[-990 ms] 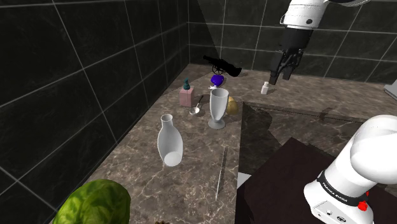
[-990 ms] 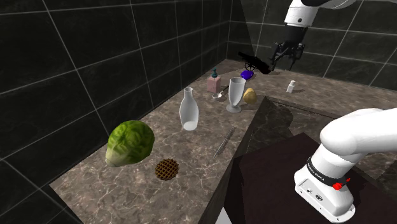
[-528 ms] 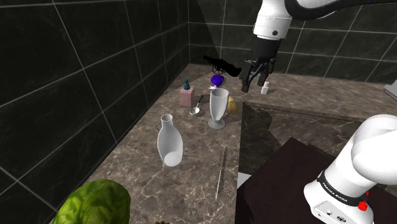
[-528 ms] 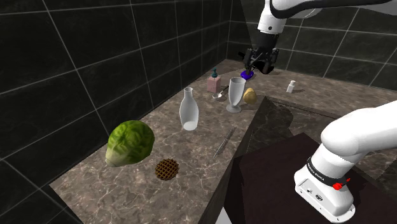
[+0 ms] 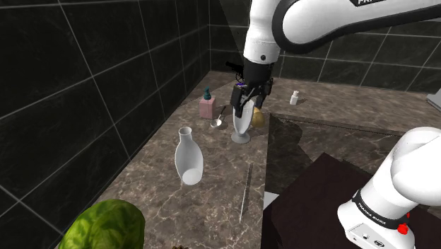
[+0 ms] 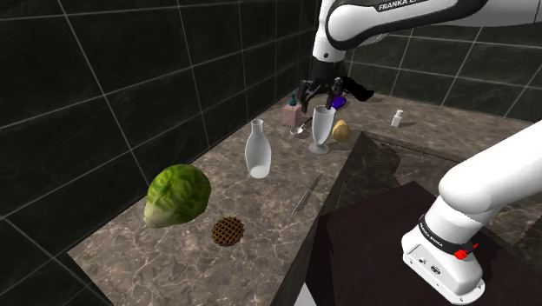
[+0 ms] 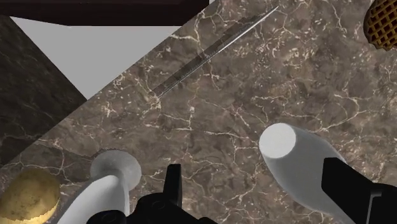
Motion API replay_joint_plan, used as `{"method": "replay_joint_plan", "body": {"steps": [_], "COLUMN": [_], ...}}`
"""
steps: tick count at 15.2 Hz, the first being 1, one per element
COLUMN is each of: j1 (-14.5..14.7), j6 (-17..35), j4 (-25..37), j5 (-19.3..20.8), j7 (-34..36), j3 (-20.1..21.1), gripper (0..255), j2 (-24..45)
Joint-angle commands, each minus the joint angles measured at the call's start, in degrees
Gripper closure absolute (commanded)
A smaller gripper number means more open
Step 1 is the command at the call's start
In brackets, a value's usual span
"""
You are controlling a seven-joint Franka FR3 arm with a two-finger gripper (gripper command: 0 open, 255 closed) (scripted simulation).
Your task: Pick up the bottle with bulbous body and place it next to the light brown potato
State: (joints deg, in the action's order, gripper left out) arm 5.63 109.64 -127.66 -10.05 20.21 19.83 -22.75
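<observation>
The bulbous white bottle [image 5: 188, 159] [image 6: 258, 152] stands upright in the middle of the marble counter. The light brown potato [image 5: 259, 118] [image 6: 340, 131] lies farther back, beside a tall white goblet [image 5: 242, 126] [image 6: 321, 130]. My gripper [image 5: 244, 109] [image 6: 315, 100] hangs open just above the goblet, well short of the bottle and holding nothing. In the wrist view the bottle [image 7: 299, 162] shows far below, between the spread fingers of the gripper [image 7: 257, 191]. The goblet [image 7: 111, 184] and potato [image 7: 28, 197] lie off to one side.
A pink pump bottle [image 5: 207, 106], a spoon [image 5: 219, 119], a black toy cannon and a small white bottle [image 5: 294, 97] sit at the back. A thin rod [image 5: 246, 189] lies near the counter edge. A lettuce [image 6: 178, 196] and a waffle [image 6: 228, 230] sit nearer. Dark tiled walls border the counter.
The arm has swung from the back right toward the shoulder view's left and lower, ending over the goblet. The fingers stayed open; no object moved.
</observation>
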Motion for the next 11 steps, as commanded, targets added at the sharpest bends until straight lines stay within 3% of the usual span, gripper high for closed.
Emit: {"method": "replay_joint_plan", "body": {"steps": [1, 6, 11], "j1": [-0.1, 0.2, 1.9], "j6": [2.1, 6.2, 8.1], "j4": [2.4, 9.1, 17.8], "j5": [1.3, 6.6, 14.9], "j7": [2.2, 9.0, 16.8], "j3": [2.1, 7.1, 10.6], "gripper": [0, 0, 0], "j2": [4.0, 14.3, 25.9]}}
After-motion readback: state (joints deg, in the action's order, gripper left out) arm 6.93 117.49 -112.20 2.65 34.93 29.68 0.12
